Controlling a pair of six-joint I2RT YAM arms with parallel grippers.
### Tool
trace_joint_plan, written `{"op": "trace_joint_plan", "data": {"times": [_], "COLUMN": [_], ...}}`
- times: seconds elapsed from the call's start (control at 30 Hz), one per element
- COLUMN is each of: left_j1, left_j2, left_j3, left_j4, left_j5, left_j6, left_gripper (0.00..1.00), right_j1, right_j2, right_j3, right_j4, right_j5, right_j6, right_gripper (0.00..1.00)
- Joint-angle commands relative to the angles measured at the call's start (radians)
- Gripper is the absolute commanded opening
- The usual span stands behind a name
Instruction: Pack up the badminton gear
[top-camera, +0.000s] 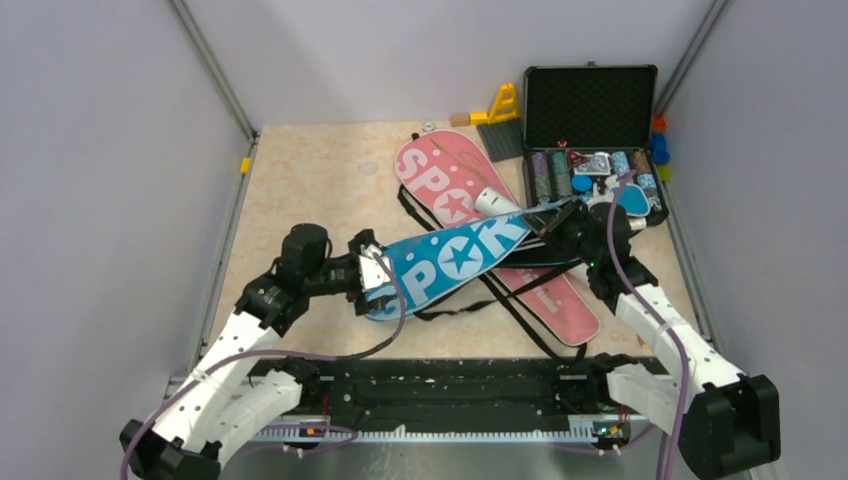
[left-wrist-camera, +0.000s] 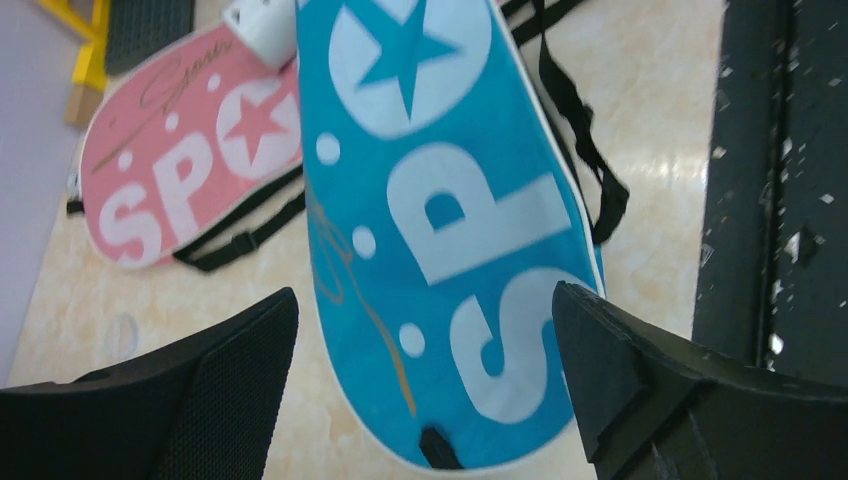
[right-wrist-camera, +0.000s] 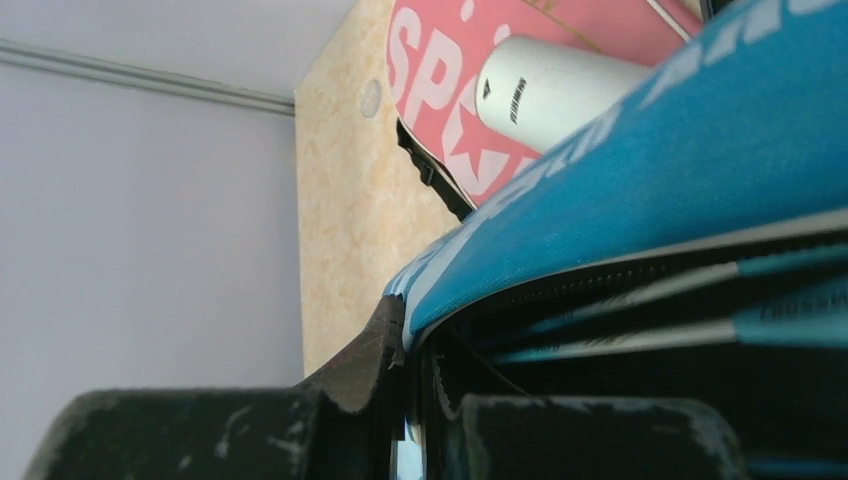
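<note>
Top external view is showing a pale, mottled beige table (top-camera: 300, 180) sitting inside plain grey walls (top-camera: 110, 150), with metal rails running up the corners. The blue cover (top-camera: 455, 262) is lying slantwise across the middle of it, and everything else is taking its place from that. The pink cover (top-camera: 440, 185) is lying underneath and crossing it, with black straps (top-camera: 520, 310) trailing out on the near side. The white tube (top-camera: 495, 203) is resting on the pink cover, just beyond the blue cover's far edge. Farther back, the black case (top-camera: 590, 110) is standing open and the yellow toy (top-camera: 503, 103) is sitting just left of it.

The left gripper (top-camera: 368, 272) is sitting at the blue cover's near-left end with its fingers (left-wrist-camera: 230, 370) spread wide, the rounded end lying between them; nothing is being gripped. The right gripper (top-camera: 560, 222) is working near the middle of the cover's length, where its fingers (right-wrist-camera: 360, 360) are pinching the blue cover's edge tightly. Inside that edge, light-blue strips (right-wrist-camera: 650, 330) are showing, possibly racket frames, though the close view is making that hard to tell.
</note>
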Motion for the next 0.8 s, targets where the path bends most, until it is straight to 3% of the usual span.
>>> {"op": "trace_joint_plan", "data": {"times": [0.0, 0.13, 0.3, 0.43, 0.77], "left_j1": [-0.147, -0.308, -0.477, -0.618, -0.633], "left_j2": [0.055, 0.152, 0.319, 0.447, 0.675], "left_j3": [0.092, 0.103, 0.056, -0.003, 0.042], "left_j4": [0.183, 0.261, 0.435, 0.665, 0.801], "left_j5": [0.036, -0.121, -0.276, -0.58, -0.859], "left_j6": [-0.124, -0.112, -0.206, -0.262, -0.318], "left_gripper": [0.99, 0.99, 0.95, 0.87, 0.74], "right_j1": [0.056, 0.057, 0.057, 0.056, 0.058], "right_j2": [-0.094, -0.148, -0.196, -0.231, -0.261], "right_j3": [-0.033, -0.032, -0.026, -0.03, -0.033], "right_j4": [0.205, 0.159, 0.089, 0.037, -0.013], "right_j5": [0.143, 0.19, 0.253, 0.293, 0.284], "right_j6": [0.101, 0.109, 0.133, 0.142, 0.153], "right_gripper": [0.0, 0.0, 0.0, 0.0, 0.0]}}
